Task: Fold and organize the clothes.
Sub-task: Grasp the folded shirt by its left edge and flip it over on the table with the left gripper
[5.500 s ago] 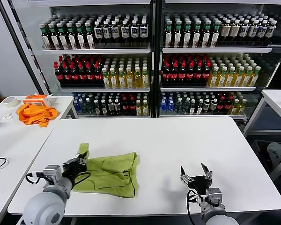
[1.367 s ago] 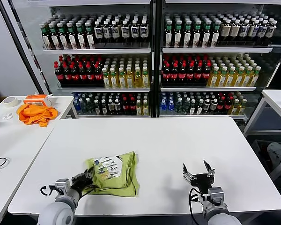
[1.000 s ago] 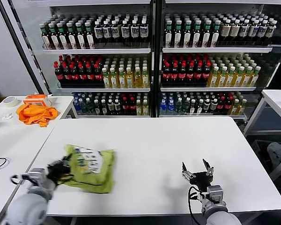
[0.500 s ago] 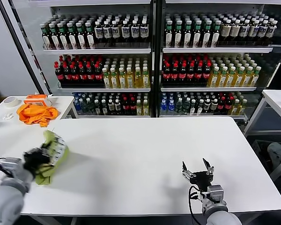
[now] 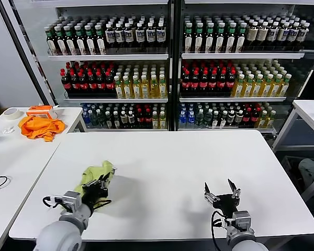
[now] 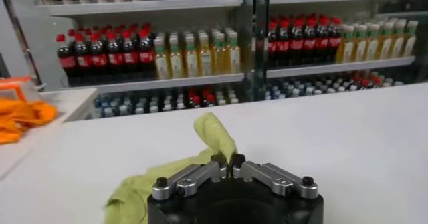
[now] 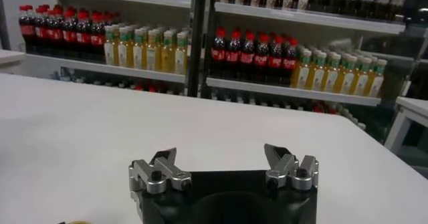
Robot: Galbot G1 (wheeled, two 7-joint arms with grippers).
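Observation:
The lime yellow-green T-shirt (image 5: 97, 176) is bunched into a narrow bundle near the front left of the white table (image 5: 167, 157). My left gripper (image 5: 101, 183) is shut on a fold of it, and in the left wrist view the cloth (image 6: 212, 133) rises from between the closed fingertips of that gripper (image 6: 229, 161) and trails off to one side. The white graphic is hidden. My right gripper (image 5: 220, 192) hovers open near the table's front right, far from the shirt; in the right wrist view that gripper (image 7: 221, 160) has nothing between its fingers.
A bright orange cloth (image 5: 40, 127) and a roll of tape (image 5: 11, 113) lie on the side table at the far left. Shelves of bottles (image 5: 167, 68) stand behind the table. A second white table's corner (image 5: 310, 111) shows at the right.
My left gripper swung the held shirt far out to the left, bunching it, then brought it back right toward the table's front left. The right gripper stayed put, open.

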